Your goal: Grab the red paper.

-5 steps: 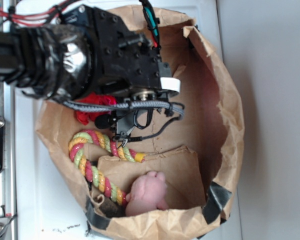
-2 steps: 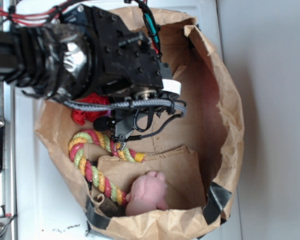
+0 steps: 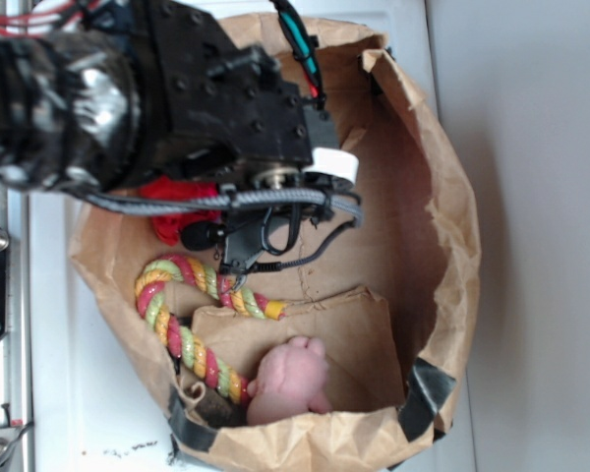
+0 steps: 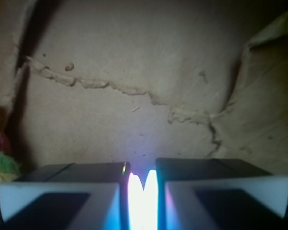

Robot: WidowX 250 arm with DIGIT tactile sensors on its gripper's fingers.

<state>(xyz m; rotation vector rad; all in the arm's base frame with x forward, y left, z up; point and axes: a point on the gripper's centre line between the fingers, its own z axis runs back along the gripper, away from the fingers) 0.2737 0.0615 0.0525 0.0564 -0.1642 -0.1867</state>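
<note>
In the exterior view, a brown paper bag [image 3: 442,197] lies open on a white desk [image 3: 88,393], its mouth facing the camera. The black robot arm [image 3: 128,88] reaches in from the upper left and covers much of the bag's upper left part. The red paper [image 3: 177,206] lies inside the bag near its left wall, mostly hidden under the arm and a braided grey cable [image 3: 226,202]; only a crumpled red patch shows below the arm's body. Just below the red paper, a twisted rope toy [image 3: 192,324] in red, yellow and green curves along the bag's left side toward the bottom. A pale pink plush lump [image 3: 290,379] sits at the lower middle of the bag, against a folded flap of brown paper. The claw [image 3: 329,167] shows only as a white-tipped part at the right edge of the arm's body, to the right of the red paper and apart from it; from here its state cannot be told.

In the wrist view, the claw [image 4: 143,184] fills the bottom edge, its two dark, white-faced fingers [image 4: 77,187] nearly together with only a thin bright slit between them, clenched on nothing. Beyond them lies bare, creased brown bag paper. At the far left edge a bit of the rope toy [image 4: 0,153] shows in red and green.
</note>
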